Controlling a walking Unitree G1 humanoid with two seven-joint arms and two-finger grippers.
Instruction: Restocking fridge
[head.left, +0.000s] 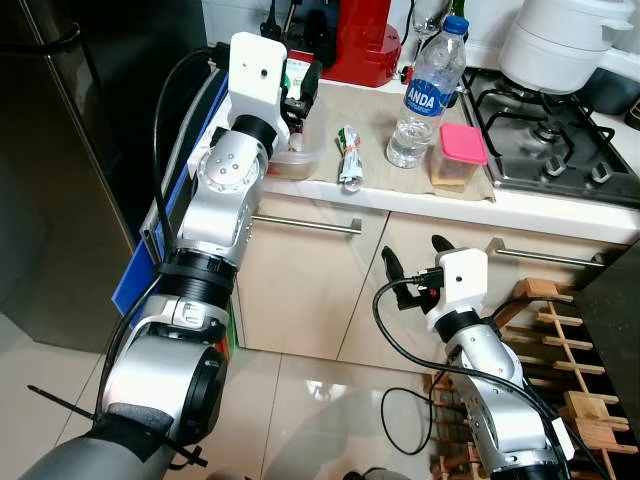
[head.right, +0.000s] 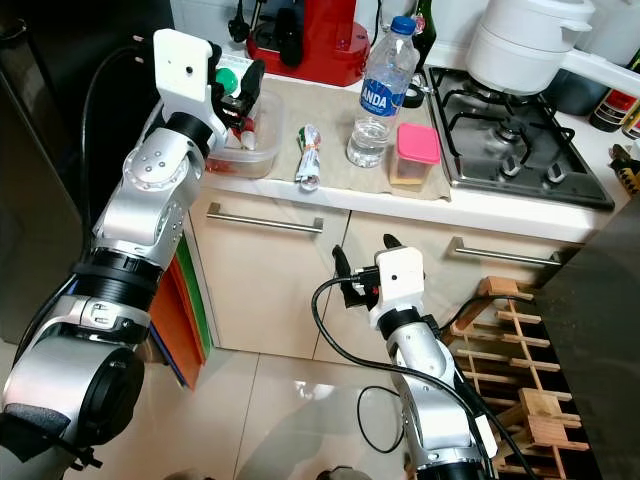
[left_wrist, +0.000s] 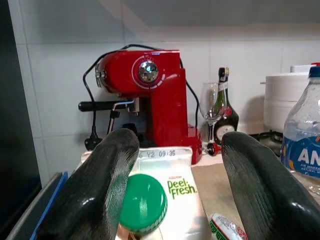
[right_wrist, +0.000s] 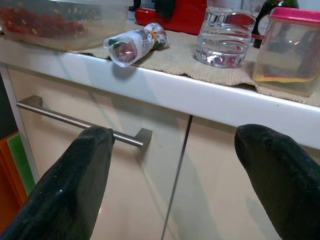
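A white Peel Fresh carton with a green cap stands at the left end of the counter, by a clear tub of red food. My left gripper is raised to the carton's top and open, one finger on each side and a gap at one side. A wrapped packet, a water bottle and a pink-lidded box lie further right on the counter mat. My right gripper hangs open and empty, low in front of the cabinet doors.
The dark fridge stands at the left, door shut. A red coffee machine, a wine glass and a bottle stand at the counter's back. The gas hob with a white pot is right. A wooden rack leans low right.
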